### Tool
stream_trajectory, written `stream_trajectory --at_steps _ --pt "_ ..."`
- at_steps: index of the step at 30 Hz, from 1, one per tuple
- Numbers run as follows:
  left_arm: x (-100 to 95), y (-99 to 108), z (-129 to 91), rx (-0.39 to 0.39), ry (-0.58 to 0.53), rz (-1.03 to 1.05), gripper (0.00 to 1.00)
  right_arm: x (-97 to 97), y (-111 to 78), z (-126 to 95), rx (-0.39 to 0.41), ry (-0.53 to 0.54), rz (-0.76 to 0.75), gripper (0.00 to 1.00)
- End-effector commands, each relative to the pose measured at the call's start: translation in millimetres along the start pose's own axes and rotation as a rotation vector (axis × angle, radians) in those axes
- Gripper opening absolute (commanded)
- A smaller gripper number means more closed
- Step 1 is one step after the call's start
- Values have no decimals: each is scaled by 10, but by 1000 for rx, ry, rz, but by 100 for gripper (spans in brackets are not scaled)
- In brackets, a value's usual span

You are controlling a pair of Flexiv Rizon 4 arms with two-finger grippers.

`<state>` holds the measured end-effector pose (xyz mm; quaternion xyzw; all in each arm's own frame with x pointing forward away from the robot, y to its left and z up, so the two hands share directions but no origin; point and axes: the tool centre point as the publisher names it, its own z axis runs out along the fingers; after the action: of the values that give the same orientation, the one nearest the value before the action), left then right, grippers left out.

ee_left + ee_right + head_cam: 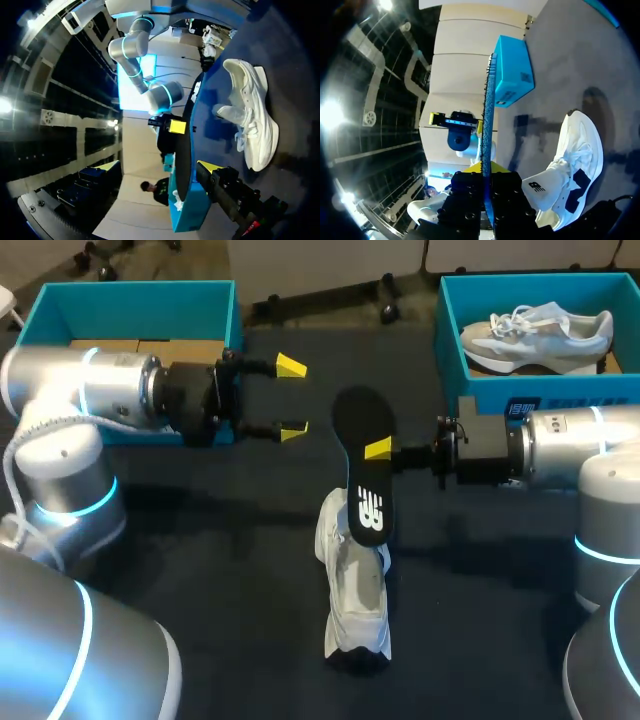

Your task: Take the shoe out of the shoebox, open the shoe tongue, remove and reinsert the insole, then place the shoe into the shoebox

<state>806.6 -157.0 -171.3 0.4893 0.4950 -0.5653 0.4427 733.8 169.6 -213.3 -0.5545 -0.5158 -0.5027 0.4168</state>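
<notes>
clamping the flat black insole (365,470) between right gripper (380,452) fingers, holding its long axis pointing away from the robot, over the white lace-up sneaker (355,590) lying lengthwise on the dark table (200,570). spreading left gripper (292,398) fingers apart, touching nothing.

The left arm (90,390) and right arm (585,445) are gleaming in rounded silver-white casings, with cyan light rings (88,506) glowing at their joints. Behind each gripper a black wrist block is sitting. The left gripper (292,398) and right gripper (377,452) are showing yellow tips. A pale cable (10,485) is looping along the left arm.
</notes>
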Motion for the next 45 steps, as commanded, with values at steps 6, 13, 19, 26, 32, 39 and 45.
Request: stream_trajectory --at_steps 6,13,19,26,32,39,45 --pt "151 -134 28 -53 -96 2 100 30 4 18 -24 -18 10 0" --pt "210 -229 33 -85 -51 22 100 33 -57 80 -37 -41 24 0" --pt "313 -237 170 -88 -51 29 100 81 -114 112 -34 -29 11 0" --pt "435 -110 345 -143 -74 60 100 54 -133 165 -36 -29 17 0" --pt "435 -72 487 -148 -80 45 89 28 -138 178 -46 -28 24 0" --pt "475 -51 596 -185 -55 57 51 28 -138 178 -46 -28 24 0" --pt "502 -60 636 -189 -50 53 44 28 -138 178 -46 -28 24 0"
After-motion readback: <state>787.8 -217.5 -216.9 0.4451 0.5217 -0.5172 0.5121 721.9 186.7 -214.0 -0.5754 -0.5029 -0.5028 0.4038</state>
